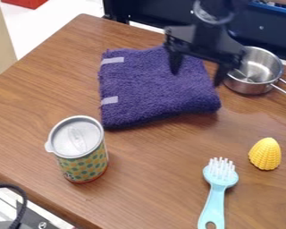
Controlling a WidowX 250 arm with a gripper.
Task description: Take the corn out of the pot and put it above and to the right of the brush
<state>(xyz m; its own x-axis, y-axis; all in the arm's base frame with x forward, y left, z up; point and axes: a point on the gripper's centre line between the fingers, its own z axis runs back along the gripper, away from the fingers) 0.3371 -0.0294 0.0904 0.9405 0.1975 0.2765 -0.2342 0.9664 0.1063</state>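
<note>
The gripper [195, 77] hangs open over the right part of the folded purple towel, its two fingers spread apart with nothing between them. The yellow corn [265, 154] stands on the wooden table at the right, pointed end up, above and to the right of the brush. The light blue brush [215, 197] lies at the lower right with its white bristles facing up and its handle toward the bottom edge. At the upper right is the metal pot [262, 65], just right of the gripper; no corn is visible inside it.
The purple towel [139, 91] lies folded at the upper middle. A patterned can [80, 147] with a silver lid stands at the lower left. The pot's wire handle extends to the right edge. The wooden table [154, 172] ends diagonally at the lower left.
</note>
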